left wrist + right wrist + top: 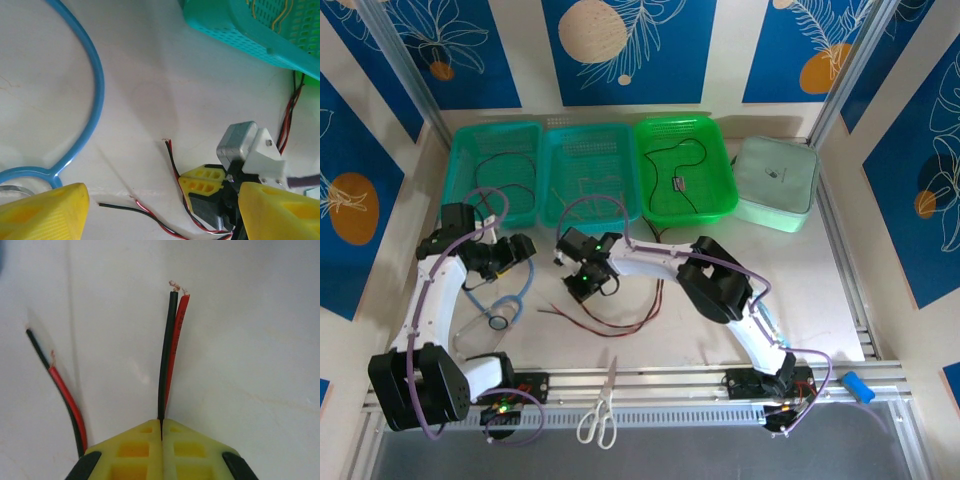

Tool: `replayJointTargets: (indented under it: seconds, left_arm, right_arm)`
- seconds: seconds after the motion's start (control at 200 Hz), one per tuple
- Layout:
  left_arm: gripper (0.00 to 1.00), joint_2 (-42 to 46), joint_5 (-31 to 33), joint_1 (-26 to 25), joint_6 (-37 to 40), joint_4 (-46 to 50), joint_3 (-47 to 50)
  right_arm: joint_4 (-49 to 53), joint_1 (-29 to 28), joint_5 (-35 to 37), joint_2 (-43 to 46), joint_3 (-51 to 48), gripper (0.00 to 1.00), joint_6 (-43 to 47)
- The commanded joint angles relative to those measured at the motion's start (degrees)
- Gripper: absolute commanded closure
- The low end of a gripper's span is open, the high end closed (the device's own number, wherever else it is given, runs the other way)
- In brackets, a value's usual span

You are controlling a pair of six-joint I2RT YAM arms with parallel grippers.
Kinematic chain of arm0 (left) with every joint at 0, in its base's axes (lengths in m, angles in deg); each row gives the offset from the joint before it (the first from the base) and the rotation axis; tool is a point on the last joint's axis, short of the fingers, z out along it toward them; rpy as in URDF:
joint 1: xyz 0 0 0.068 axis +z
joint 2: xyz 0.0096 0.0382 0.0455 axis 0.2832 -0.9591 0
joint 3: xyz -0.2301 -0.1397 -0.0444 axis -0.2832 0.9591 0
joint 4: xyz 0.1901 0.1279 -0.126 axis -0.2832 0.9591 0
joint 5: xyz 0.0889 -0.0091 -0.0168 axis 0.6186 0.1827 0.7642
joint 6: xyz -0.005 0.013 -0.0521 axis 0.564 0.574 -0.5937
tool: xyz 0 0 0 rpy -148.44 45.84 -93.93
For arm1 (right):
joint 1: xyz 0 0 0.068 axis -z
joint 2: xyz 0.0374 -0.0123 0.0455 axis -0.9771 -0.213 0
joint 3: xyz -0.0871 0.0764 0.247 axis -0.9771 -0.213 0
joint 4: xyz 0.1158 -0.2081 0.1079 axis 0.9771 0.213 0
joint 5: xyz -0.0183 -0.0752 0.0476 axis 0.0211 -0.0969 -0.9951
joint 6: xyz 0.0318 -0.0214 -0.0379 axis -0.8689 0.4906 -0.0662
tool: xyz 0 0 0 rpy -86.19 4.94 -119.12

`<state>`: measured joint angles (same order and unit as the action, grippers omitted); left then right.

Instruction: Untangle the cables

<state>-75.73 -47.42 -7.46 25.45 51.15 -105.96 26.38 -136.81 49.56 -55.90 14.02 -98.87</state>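
The right gripper [161, 423] has its yellow fingers pressed together on a paired red-and-black cable [168, 350], pinching it close behind its bare end, so the short free end sticks straight out ahead of the fingertips, in line with the gripper's own axis. A second red-and-black cable [62, 390] lies apart from it on the white tabletop [800, 300], curving back beside the fingers. Seen from above, this pinch sits just in front of the near rim of the middle teal basket [590, 170]. From there the loose lengths of both strands trail off to the right in a shallow bow whose long axis runs roughly along the basket's near rim, then curve back up under the right arm. The right arm is plainly the nearer one: it reaches in across the front of the basket, elbow raised, wrist tipped down to the tabletop. The left gripper [520, 250] hangs off the basket's near left corner with its fingers spread and nothing between them, looking down on the cable ends and on the blue stethoscope [505, 305]. The coming move likely turns on drawing the pinched cable along its own length, away from its neighbour; whether the two cross further back I cannot tell
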Motion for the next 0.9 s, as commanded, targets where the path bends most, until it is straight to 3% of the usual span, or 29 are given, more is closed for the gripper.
replayJointTargets:
  seconds: [0.0, 0.355, 0.625, 0.895]
  left_arm:
    - [0.22, 1.2, -4.7, 0.5, -1.7, 0.4, -3.5]
    - [0.27, 1.0, -16.6, -1.2, -12.3, -9.9, -7.1]
    - [0.30, -0.5, -19.2, -8.7, -16.9, -15.4, -15.0]
    - [0.38, -2.6, -25.8, -16.5, -24.1, -33.9, -15.6]
  right_arm:
    - [-5.0, 1.1, -0.9, 8.4, -3.4, 1.00, -1.4]
    - [-21.0, 5.1, -2.8, 25.4, -17.9, 1.00, -8.2]
    - [-33.3, 10.4, -1.2, 37.9, -26.5, 1.00, -9.4]
    - [-41.0, 17.7, -6.2, 46.1, -30.8, 1.00, -13.5]
